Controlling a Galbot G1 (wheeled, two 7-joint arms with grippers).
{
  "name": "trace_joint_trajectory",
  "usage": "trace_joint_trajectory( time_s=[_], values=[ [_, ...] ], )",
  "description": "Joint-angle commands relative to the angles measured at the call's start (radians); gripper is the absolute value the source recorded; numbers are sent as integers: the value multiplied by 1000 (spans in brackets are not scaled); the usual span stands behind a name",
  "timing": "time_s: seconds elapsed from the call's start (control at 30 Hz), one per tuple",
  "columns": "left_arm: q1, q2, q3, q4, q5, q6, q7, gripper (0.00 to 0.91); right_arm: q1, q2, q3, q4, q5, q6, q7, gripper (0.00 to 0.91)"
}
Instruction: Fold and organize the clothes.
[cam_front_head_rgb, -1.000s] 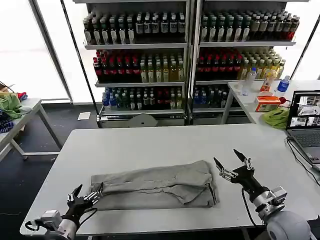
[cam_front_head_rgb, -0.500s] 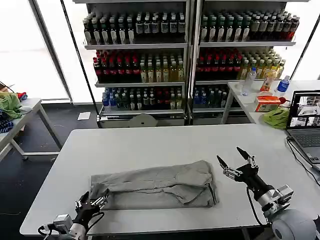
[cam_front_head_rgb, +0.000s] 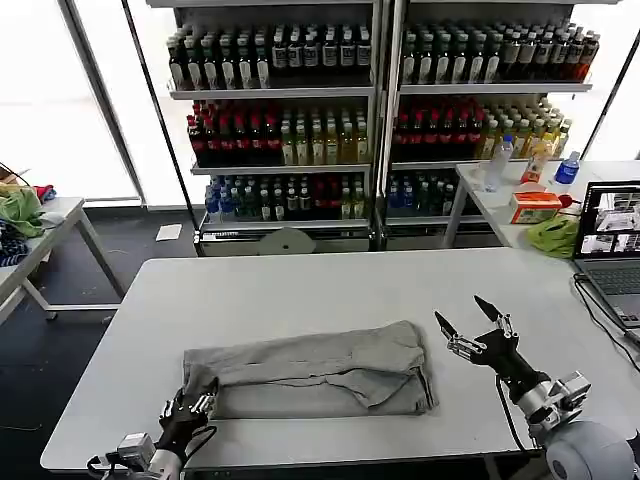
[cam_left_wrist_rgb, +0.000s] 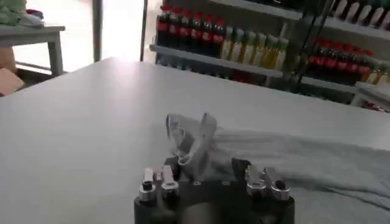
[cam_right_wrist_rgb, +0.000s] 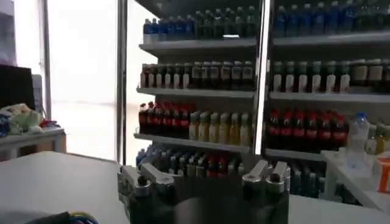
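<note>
While our left gripper (cam_front_head_rgb: 190, 408) pinches its near-left corner, the grey shirt (cam_front_head_rgb: 310, 372) lies folded into a long band across the desk (cam_front_head_rgb: 300, 285).
Our left wrist view shows that corner (cam_left_wrist_rgb: 190, 137) bunched upward between the closed-in fingers, the rest of the cloth trailing away over the desk top. Our right gripper (cam_front_head_rgb: 473, 325) hovers just beside the shirt's right end, apart from it, its fingers spread wide above the bare desk.

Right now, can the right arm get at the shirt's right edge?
Probably yes: the right gripper hangs open just beside the folded grey shirt, with bare table between them and nothing blocking.
</note>
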Motion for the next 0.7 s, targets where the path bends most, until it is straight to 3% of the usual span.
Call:
trace_joint_trajectory(
  time_s=[0.03,0.37,0.57,0.7],
  values=[
    [2,-9,9,20,2,-8,1,0,2,-2,-1,2,11,1,1,907],
    [-15,13,-45,20,-2,-10,1,0,18,2,-13,2,21,1,0,907],
    [-16,62,-184,-12,-24,-6,36,0,60,5,-36,-9,30,-10,6,907],
    [-28,137,-344,4,-26,-2,87,0,84,6,-60,-14,31,-16,11,907]
  ],
)
